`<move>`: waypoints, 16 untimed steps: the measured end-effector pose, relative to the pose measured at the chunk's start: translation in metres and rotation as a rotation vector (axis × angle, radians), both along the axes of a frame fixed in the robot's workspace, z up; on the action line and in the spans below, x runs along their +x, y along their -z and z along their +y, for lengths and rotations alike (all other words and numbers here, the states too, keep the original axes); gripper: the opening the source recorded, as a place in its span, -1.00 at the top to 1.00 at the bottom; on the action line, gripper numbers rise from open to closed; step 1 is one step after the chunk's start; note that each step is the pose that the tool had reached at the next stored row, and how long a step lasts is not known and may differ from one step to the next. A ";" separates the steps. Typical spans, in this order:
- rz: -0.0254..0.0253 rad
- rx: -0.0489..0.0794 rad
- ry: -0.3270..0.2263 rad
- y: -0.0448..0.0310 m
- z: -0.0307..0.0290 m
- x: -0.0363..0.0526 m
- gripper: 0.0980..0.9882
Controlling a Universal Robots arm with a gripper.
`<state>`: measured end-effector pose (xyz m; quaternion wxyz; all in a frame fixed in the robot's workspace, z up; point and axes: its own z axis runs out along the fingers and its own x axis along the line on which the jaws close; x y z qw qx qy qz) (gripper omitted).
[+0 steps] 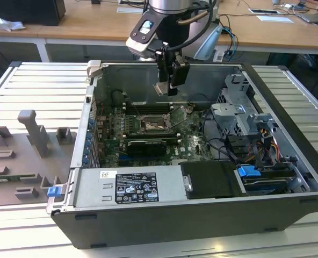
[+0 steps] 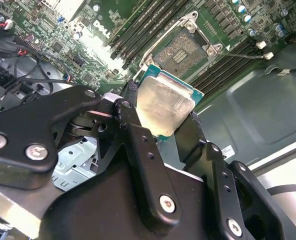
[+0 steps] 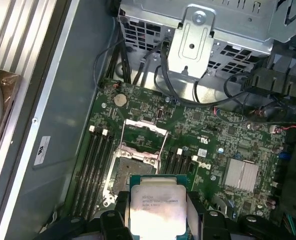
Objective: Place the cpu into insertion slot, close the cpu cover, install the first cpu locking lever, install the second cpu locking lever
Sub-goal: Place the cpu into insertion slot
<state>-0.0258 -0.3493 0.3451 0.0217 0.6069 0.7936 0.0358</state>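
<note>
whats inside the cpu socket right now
Nothing: the socket shows bare contacts. The pincer holds the chip above it, hiding one socket edge in the first wrist view.

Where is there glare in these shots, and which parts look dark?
Second wrist view: the cpu lid gleams pale, and a board patch is washed out. First wrist view: the cpu top is bright, with its print visible. Exterior view: the case interior around the insertion slot sits dim.
</note>
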 end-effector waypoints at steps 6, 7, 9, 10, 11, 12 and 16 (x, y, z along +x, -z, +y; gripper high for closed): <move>0.0000 0.000 0.001 0.0042 0.0000 0.0000 0.00; 0.0000 0.000 0.001 0.0050 0.0000 0.0000 0.00; 0.0000 0.000 0.001 0.0064 0.0000 0.0000 0.00; 0.0000 0.000 0.001 0.0069 0.0000 0.0000 0.00; 0.0000 0.000 0.002 0.0078 0.0000 0.0000 0.00; 0.0000 0.000 0.002 0.0088 0.0000 0.0000 0.00; 0.0000 0.000 0.002 0.0114 0.0000 0.0000 0.00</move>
